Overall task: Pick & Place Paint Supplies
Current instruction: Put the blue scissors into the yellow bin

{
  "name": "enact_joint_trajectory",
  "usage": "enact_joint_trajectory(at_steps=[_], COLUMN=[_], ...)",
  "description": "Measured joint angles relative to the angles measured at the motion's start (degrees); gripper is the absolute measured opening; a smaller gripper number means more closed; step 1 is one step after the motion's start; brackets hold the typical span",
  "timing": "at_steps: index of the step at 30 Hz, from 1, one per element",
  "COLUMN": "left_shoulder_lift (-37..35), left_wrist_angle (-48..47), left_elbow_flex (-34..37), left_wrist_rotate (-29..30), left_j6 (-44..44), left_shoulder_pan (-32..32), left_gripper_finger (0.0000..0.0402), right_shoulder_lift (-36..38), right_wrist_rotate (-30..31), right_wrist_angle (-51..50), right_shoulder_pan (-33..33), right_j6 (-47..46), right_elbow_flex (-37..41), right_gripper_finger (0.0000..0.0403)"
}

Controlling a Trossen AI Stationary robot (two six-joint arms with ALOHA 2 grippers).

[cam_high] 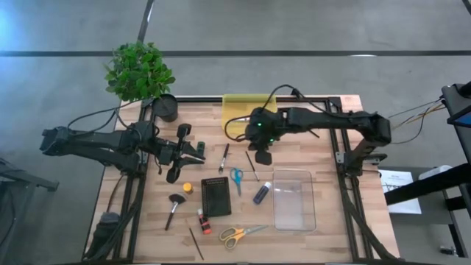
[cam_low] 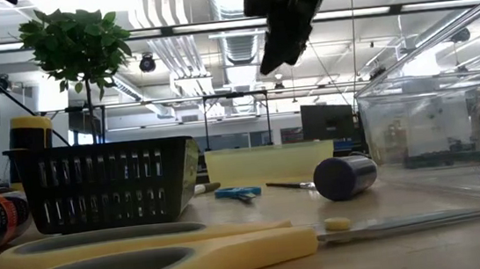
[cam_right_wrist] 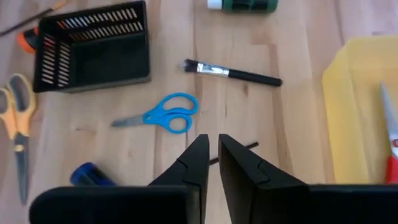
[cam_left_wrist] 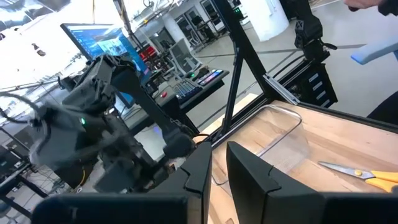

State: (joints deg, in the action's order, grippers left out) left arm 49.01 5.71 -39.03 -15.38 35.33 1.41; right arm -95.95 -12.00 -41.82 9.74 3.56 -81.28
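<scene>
While the right end effector hovers nearly closed and empty over a thin paintbrush, brushes and tubes, including the purple tube, lie scattered on the bench; most remains.

A grey concrete floor fills the upper part of the high view, crossed by a dark horizontal seam and brightened at the upper left by a patch of glare. The wooden counter sits in a black metal frame. A leafy potted plant stands at the counter's upper-left corner. In the low view, long ceiling lights and ducting run into an open workshop. The left wrist view shows a lit monitor at upper left.
</scene>
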Motion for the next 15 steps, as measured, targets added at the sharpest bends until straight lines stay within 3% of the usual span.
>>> enact_joint_trajectory(at_steps=[11,15], left_shoulder_lift=[0.0,0.0], left_wrist_angle=[-0.5,-0.5], left_elbow_flex=[0.0,0.0], left_wrist_rotate=[0.0,0.0], left_j6=[-0.6,-0.6], left_shoulder_pan=[0.0,0.0], left_gripper_finger=[0.0057,0.0057], right_shoulder_lift=[-4.3,-4.2], right_wrist_rotate=[-2.8,-2.8], right_wrist_angle=[-3.1,-4.9], right_shoulder_pan=[0.0,-0.7], right_j6=[-3.0,-3.3], right_elbow_flex=[-4.6,-4.5], right_gripper_finger=[0.004,0.0069])
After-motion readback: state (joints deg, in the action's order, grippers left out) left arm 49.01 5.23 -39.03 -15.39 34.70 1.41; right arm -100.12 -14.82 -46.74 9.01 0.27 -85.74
